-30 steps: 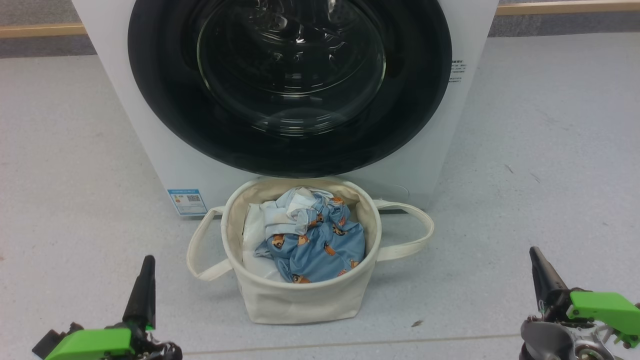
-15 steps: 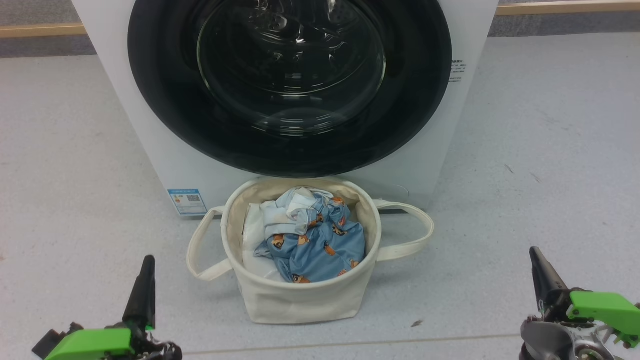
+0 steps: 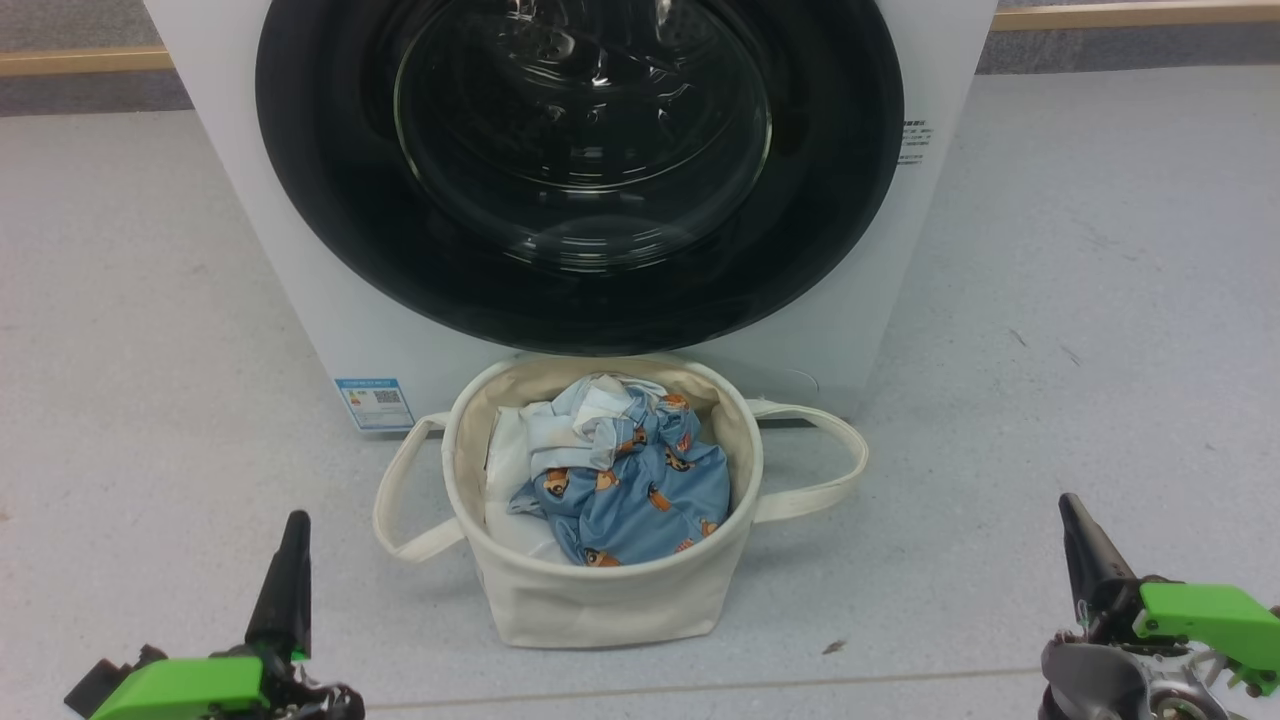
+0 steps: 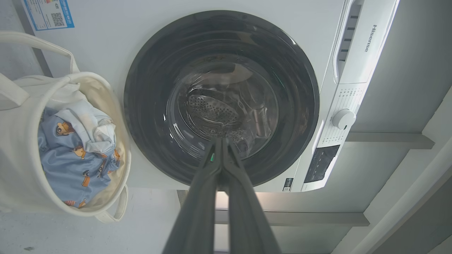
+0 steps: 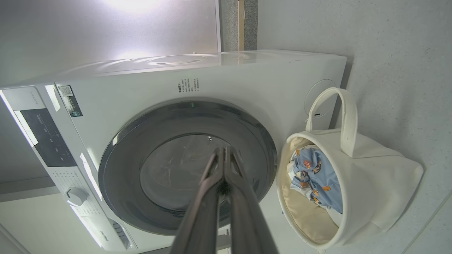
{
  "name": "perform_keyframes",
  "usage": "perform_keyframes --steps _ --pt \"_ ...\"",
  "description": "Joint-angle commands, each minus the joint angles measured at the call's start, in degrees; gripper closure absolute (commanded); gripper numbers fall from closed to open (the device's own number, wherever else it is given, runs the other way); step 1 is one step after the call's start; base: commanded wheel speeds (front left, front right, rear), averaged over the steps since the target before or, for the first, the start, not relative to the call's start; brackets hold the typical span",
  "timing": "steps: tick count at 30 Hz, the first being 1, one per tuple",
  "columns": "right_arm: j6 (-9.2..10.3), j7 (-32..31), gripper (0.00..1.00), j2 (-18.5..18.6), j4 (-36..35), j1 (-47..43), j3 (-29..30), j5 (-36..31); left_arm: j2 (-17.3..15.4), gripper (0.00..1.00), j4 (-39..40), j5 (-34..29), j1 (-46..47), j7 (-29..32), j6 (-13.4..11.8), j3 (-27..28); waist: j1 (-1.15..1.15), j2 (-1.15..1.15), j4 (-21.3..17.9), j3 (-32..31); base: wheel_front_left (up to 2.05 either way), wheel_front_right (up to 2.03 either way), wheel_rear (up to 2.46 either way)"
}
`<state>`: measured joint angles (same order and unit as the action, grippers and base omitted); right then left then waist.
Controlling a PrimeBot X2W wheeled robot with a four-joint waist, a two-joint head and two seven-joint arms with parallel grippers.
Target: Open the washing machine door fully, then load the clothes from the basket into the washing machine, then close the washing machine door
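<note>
I am holding my left claw [image 3: 296, 522] and my right claw [image 3: 1072, 515] pinched shut and empty, well above the speckled grey floor [image 3: 150, 300] and well apart from everything. The washing machine door [image 3: 583, 130] is sitting closed on the white washing machine [image 3: 400, 350], a wide glossy black rim around a bulging glass bowl. I am judging it rigid, fairly heavy on its hinge and slippery, so my thin fingers are likely to slide on the gloss. I am looking for a recess at the rim's edge and cannot make one out, so I am guessing the hold has to go behind the outer lip.

The basket [image 3: 600, 600] is standing just in front of the machine, below the door. It is a soft cream canvas tub with two floppy loop handles [image 3: 378, 510]. The clothes [image 3: 640, 490] are lying crumpled inside it, light blue with small bears, beside a plain white bundle [image 3: 505, 480]. I am expecting them to be light, limp and clingy, and pinching a raised fold near the top is looking best.
</note>
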<state>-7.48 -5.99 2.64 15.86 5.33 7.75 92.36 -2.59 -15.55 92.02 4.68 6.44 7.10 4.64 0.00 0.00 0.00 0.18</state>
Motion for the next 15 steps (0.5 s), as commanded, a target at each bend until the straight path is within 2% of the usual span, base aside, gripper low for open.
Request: perform_keyframes --steps 1,15 --pt "-0.01 -0.51 1.0 0.24 -1.83 0.86 -1.21 -0.21 -0.29 1.0 1.52 0.16 1.51 0.04 0.39 1.87 0.0 0.0 0.0 0.0 0.0 0.0 0.0" --pt "-0.01 -0.51 1.0 0.24 -1.83 0.85 -1.21 -0.21 -0.29 1.0 1.52 0.16 1.51 0.04 0.39 1.87 0.0 0.0 0.0 0.0 0.0 0.0 0.0"
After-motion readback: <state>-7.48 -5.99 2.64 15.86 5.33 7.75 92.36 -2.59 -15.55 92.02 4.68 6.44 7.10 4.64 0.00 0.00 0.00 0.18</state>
